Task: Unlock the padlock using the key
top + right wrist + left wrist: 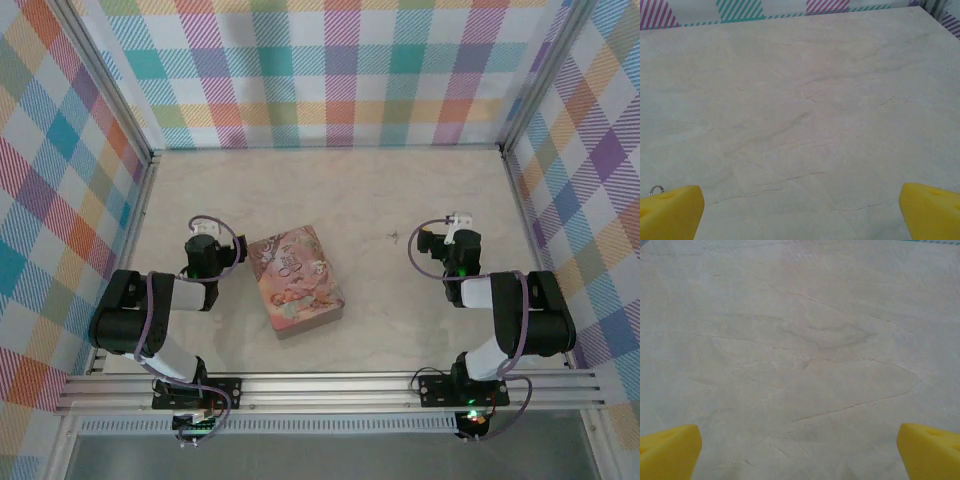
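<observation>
Tiny dark-grey metal key (396,237) lay on pale marble counter (330,190), near right hand (457,222), off to its left, not touching. Right hand fingers spread wide, empty. Left hand (203,228) same, beside pink picture tin (296,280).

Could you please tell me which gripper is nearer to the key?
Right. The right gripper sits just to the right of the key, not touching it; the left gripper lies beyond the pink picture tin, well to the key's left.
</observation>
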### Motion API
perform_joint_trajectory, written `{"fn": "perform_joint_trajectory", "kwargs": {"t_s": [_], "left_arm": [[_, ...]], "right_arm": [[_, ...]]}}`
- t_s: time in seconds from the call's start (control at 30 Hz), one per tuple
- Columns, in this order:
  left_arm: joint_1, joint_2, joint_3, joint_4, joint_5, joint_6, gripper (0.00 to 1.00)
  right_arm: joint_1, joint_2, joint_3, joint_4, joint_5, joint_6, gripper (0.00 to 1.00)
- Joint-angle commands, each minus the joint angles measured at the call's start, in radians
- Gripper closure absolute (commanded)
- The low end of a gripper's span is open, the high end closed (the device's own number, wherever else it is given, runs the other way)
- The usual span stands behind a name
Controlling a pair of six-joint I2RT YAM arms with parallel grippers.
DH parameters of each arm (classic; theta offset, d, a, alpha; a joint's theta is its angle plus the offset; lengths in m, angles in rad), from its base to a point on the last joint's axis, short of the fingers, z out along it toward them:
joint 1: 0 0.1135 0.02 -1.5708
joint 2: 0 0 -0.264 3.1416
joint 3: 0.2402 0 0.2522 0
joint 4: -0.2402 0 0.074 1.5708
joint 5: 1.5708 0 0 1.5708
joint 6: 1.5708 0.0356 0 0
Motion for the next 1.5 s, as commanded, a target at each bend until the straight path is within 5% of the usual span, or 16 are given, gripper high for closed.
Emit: {"fn": "perform_joint_trajectory", "kwargs": {"t_s": [0.0,0.93,1.07,1.3,1.37,1.47], "left_arm": [[0.011,-0.011,0.020,0.002,0.010,0.018,0.00],[0.010,-0.016,0.019,0.004,0.002,0.016,0.00],[0.011,-0.103,0.116,-0.243,-0.130,-0.041,0.00],[0.012,-0.269,0.247,-0.538,-0.170,-0.133,0.00],[0.013,-0.316,0.287,-0.637,-0.152,-0.237,0.00],[0.021,-0.339,0.396,-0.934,-0.211,-0.586,0.00]], "right_arm": [[-0.001,-0.004,0.002,0.042,-0.017,-0.002,0.00],[0.000,-0.008,-0.002,0.051,-0.014,-0.001,0.00],[-0.002,-0.078,0.011,-0.033,-0.044,-0.013,0.00],[-0.003,-0.317,0.105,-0.384,-0.090,0.034,0.00],[-0.002,-0.388,0.120,-0.454,-0.123,0.098,0.00],[-0.002,-0.496,0.197,-0.718,-0.082,0.381,0.00]]}}
